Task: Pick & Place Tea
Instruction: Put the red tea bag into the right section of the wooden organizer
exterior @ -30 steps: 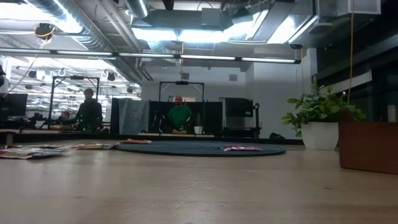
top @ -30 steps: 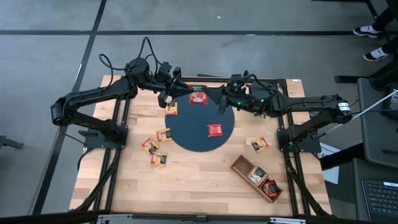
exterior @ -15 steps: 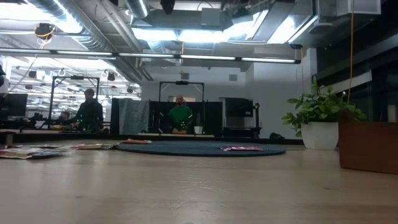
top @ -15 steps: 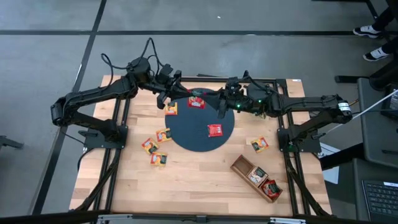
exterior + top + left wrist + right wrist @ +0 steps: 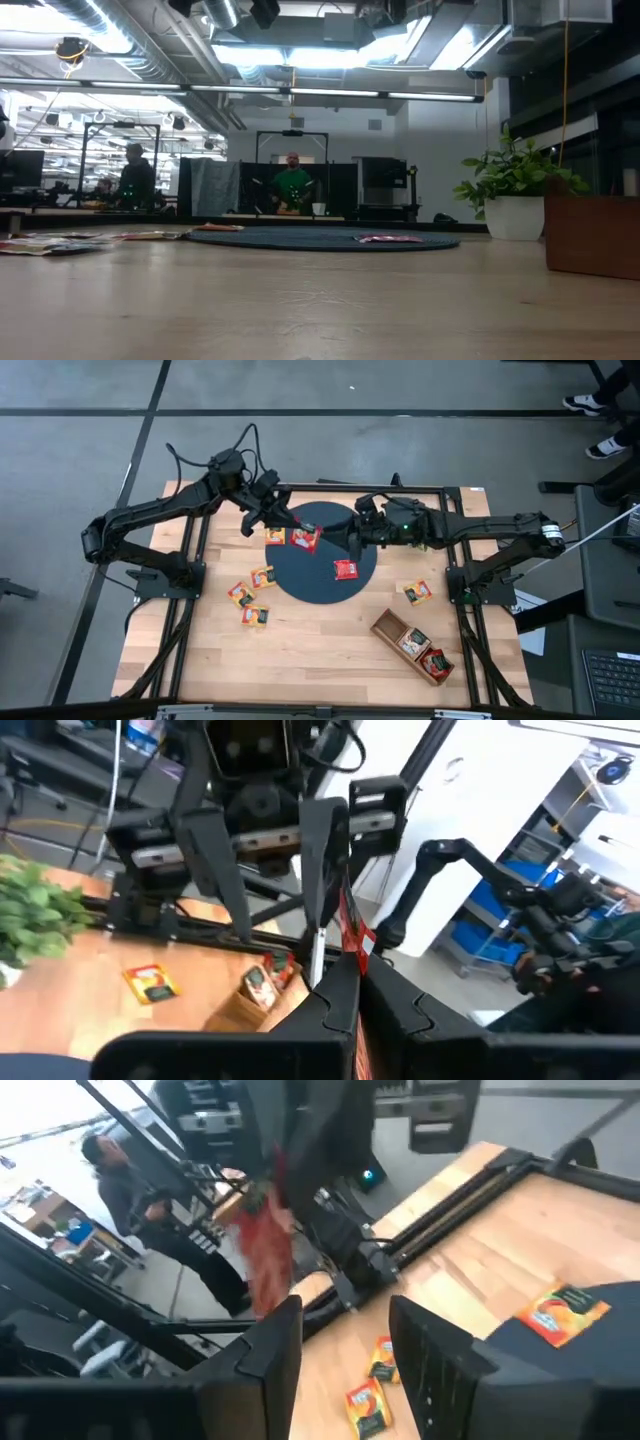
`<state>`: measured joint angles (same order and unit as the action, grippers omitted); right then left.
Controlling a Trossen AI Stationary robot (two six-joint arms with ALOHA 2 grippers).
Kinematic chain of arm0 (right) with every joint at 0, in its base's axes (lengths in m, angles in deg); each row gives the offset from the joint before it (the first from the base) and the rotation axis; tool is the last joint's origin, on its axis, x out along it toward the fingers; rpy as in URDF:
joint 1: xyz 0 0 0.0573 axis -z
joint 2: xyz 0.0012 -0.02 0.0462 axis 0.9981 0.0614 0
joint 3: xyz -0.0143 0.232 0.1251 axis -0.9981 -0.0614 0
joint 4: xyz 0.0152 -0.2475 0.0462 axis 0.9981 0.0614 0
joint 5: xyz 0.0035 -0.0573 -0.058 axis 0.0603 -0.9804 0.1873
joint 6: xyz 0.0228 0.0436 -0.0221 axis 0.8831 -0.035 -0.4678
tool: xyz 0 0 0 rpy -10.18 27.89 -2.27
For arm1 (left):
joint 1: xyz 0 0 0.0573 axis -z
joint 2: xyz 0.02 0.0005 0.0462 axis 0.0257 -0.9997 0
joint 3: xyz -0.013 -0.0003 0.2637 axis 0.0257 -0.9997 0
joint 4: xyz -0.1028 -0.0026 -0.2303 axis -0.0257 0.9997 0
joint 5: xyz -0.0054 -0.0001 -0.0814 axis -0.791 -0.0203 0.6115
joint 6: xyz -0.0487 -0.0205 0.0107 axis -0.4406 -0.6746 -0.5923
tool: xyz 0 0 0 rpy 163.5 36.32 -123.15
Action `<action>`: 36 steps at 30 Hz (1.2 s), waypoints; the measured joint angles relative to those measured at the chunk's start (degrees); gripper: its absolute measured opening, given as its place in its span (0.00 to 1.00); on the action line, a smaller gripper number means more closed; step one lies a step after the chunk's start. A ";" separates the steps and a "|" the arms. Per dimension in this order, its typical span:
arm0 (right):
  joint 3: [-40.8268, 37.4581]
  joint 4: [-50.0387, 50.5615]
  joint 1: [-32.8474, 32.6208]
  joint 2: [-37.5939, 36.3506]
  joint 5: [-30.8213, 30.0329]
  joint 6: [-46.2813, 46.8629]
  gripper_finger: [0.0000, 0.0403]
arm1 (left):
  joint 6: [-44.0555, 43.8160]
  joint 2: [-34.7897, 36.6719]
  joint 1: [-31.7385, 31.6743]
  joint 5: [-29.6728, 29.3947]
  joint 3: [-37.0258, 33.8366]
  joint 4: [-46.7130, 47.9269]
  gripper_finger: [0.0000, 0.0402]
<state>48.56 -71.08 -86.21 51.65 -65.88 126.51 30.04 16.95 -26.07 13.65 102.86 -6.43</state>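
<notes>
Aloft, red tea packet (image 5: 305, 538) in left end effector (image 5: 290, 523).

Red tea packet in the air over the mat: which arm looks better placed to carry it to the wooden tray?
Probably the right. The left gripper holds the red tea packet now, but the wooden tray lies on the right arm's side, and the right gripper hangs open beside the packet.

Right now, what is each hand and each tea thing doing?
left hand: shut on the held red packet
held red packet: pinched, off the mat
right hand: open, empty
loose red packet: lying flat on the mat
wooden tray: two compartments filled, one empty
</notes>
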 joint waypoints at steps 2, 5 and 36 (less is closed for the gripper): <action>0.04 -1.15 0.00 0.33 0.07 0.01 0.38 | -0.17 0.00 0.49 -0.25 0.00 1.26 0.01; 0.04 -1.36 0.00 0.38 1.45 0.07 0.38 | 0.88 0.00 1.18 -1.57 0.00 3.37 0.01; 0.07 -3.72 0.00 0.38 4.00 -1.43 0.14 | 3.70 -0.26 3.45 -5.92 0.00 6.77 0.01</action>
<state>48.62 -74.80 -86.21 52.03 -61.88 125.09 33.74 16.69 -22.62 7.73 102.86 0.34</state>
